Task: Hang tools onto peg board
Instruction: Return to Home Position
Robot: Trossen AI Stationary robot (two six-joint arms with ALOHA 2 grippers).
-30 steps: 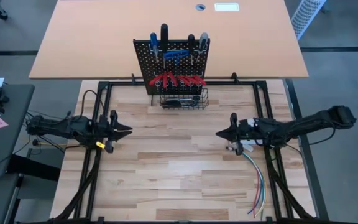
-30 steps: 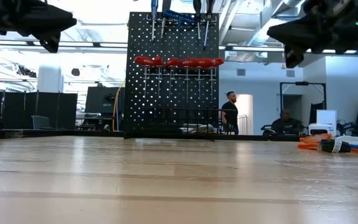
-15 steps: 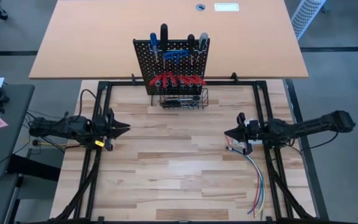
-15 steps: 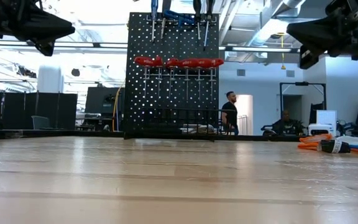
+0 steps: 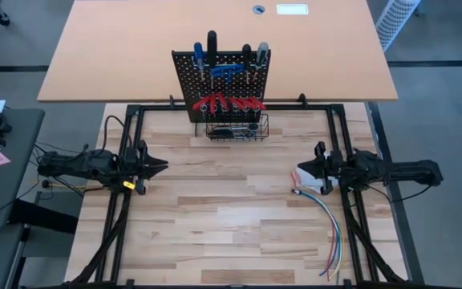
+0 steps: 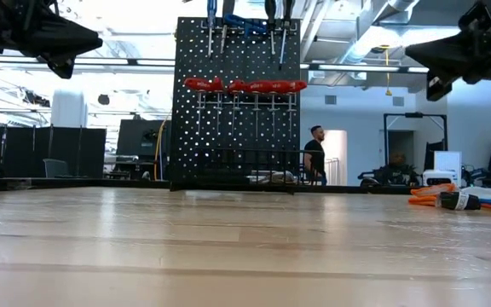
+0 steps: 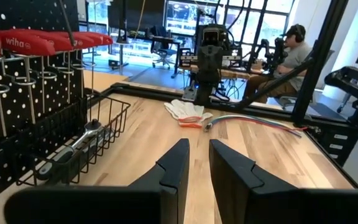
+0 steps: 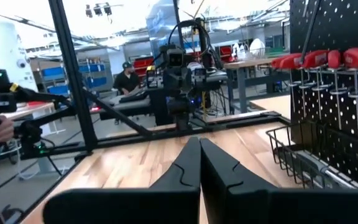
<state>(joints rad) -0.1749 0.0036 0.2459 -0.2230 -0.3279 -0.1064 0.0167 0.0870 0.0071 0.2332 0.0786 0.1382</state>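
the left gripper (image 5: 160,168) has its fingers (image 7: 174,169) a narrow slot apart with nothing between them. the right gripper (image 5: 301,170) has its fingers (image 8: 188,163) pressed together, also empty. each gripper hangs above the bench (image 5: 215,217) at its own side, and the two sets of fingertips point inward at each other across the open middle. the peg board (image 5: 181,88) stands upright at the far edge of the bench, between the two arms and well apart from both. it sits off the line either gripper points along, with the left gripper perhaps a little nearer. the red-handled tools (image 5: 231,103) hang in a row across its middle and the screwdrivers (image 5: 212,44) stand in the top row, all with their long axes vertical. a wrench (image 7: 73,148) lies in the wire basket (image 5: 237,128) at its base. no loose tool shows on the bench; only the bundle of coloured wires (image 5: 333,229) and a pair of work gloves lie there, just beside the right gripper. the hanging looks finished, so the coming move is likely a withdrawal of the arms rather than a reach.
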